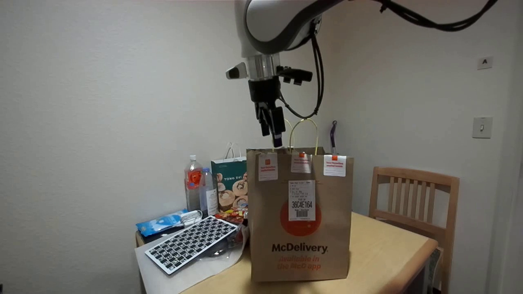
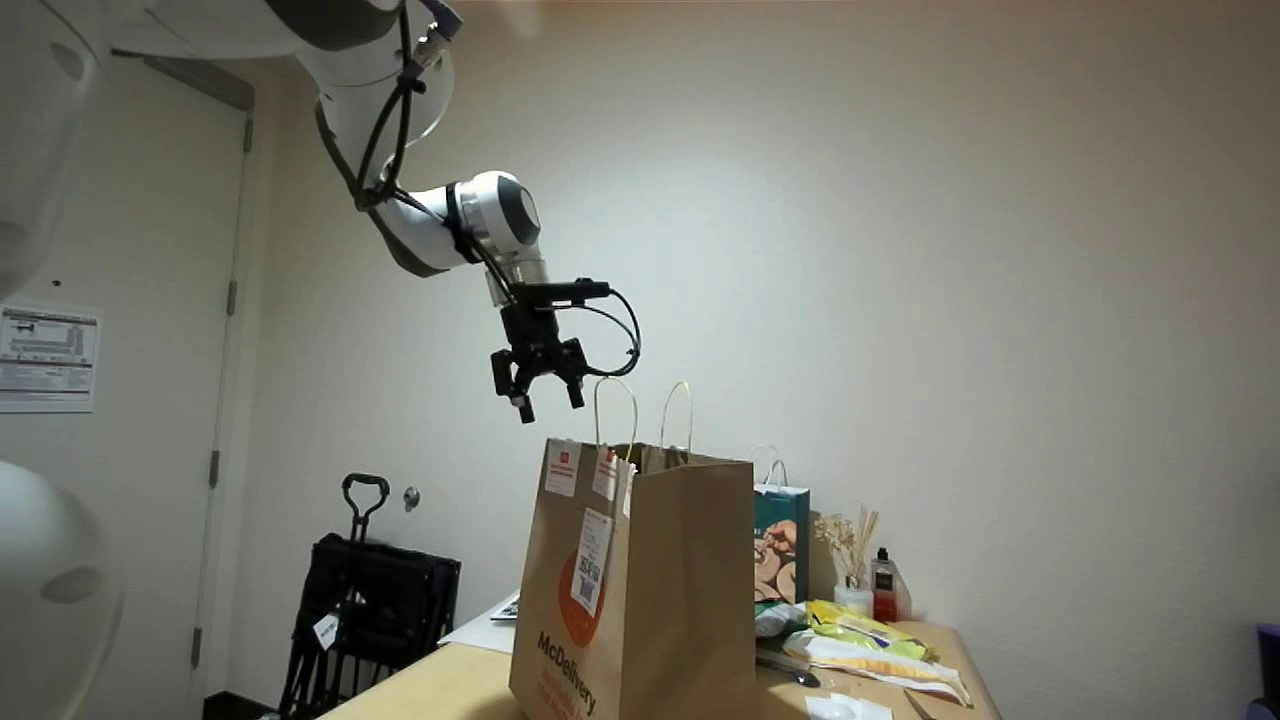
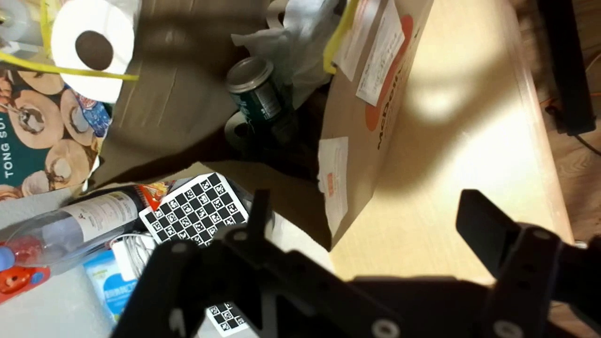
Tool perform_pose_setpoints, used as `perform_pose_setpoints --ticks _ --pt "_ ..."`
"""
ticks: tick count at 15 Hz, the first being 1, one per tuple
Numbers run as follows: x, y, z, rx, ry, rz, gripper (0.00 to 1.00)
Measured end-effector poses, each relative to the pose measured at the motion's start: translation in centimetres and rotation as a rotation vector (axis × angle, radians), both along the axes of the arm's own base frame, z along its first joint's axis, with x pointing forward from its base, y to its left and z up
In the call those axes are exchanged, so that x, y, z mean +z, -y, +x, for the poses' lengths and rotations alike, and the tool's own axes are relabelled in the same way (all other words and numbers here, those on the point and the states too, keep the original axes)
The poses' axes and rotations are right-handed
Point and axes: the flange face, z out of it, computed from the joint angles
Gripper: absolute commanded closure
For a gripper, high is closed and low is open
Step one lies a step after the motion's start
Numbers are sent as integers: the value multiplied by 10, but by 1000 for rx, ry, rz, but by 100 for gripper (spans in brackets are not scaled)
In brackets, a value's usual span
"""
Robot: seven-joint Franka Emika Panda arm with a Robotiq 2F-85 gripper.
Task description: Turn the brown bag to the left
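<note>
Just above rim level, by the front of the brown bag, my claw hangs with its fingers spread wide, apart from the paper. Through the wrist view I look down past both fingertips into the bag's open mouth, where a dark green can sits beside crumpled pale wrapping. The bag stands upright on the table, its yellow loop handles raised. Its McDelivery front, with white stickers along the top edge, shows full on in an exterior view. Near it I see a checkered board resting aslant, partly over a pale sheet. Farther back, by the wall, are a blue packet, a red-labelled bottle, a slimmer bottle with a blue cap and a green paper bag. A yellow packet lies on the table in an exterior view, near a black-capped bottle. Beyond the table stand a wooden chair and a folded black cart.
</note>
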Motion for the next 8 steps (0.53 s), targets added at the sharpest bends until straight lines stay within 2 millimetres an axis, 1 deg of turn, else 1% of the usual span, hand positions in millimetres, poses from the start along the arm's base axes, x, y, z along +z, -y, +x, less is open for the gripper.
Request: perform_pose_setpoints --ticks 3,7,8 --pt "-19 13 8 -37 -40 31 0" --pt "-50 22 17 -76 -109 71 0" --pt "-56 23 18 -83 -123 79 5"
